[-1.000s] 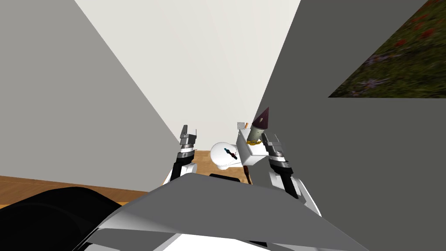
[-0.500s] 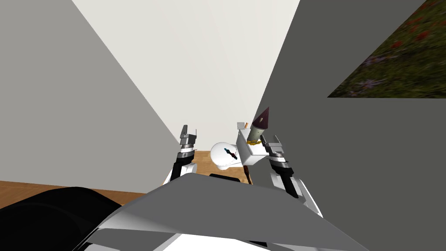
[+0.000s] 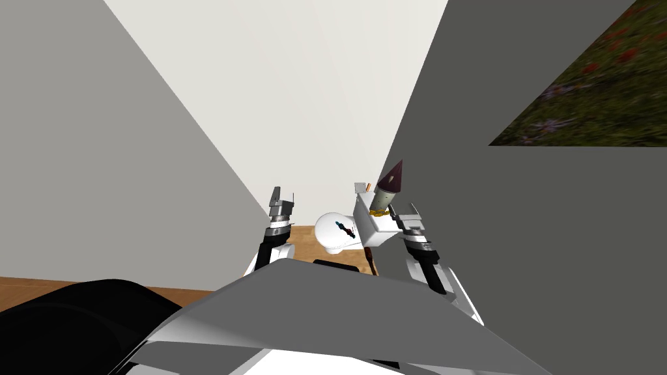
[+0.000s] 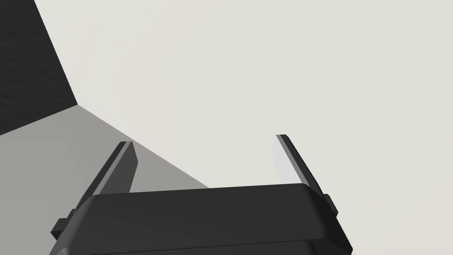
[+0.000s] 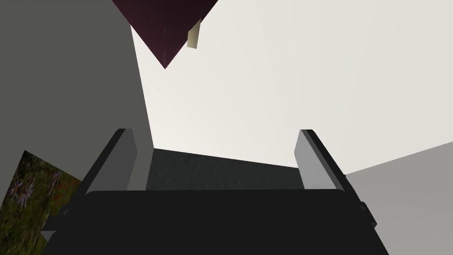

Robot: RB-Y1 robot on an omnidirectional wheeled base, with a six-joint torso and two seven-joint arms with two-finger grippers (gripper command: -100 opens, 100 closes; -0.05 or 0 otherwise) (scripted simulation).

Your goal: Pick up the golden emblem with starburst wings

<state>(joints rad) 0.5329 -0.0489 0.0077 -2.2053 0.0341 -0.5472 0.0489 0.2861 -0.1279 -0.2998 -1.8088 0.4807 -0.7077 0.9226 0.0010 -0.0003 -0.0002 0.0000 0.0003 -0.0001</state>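
Observation:
A rocket-shaped thing (image 3: 387, 189) with a dark maroon cone, an olive body and a small golden piece (image 3: 382, 212) at its foot stands on a white block (image 3: 372, 231). My right gripper (image 3: 402, 209) is open just to the right of that golden piece, beside the block. In the right wrist view my right gripper (image 5: 216, 132) holds nothing, and the maroon cone tip (image 5: 164, 26) hangs beyond it, off towards one finger. My left gripper (image 3: 283, 195) is raised to the left, apart from these things. In its own view my left gripper (image 4: 203, 139) is open.
A white round thing (image 3: 333, 233) with a small dark and teal mark lies left of the block. A little grey cube (image 3: 360, 187) sits behind it. A dark grey wall (image 3: 521, 260) with a flowery picture (image 3: 586, 84) stands close on the right. Wooden floor (image 3: 306, 236) lies below.
The whole head view has shifted a little, so my head has moved. My right gripper sits very slightly lower beside the block. The left arm has not moved.

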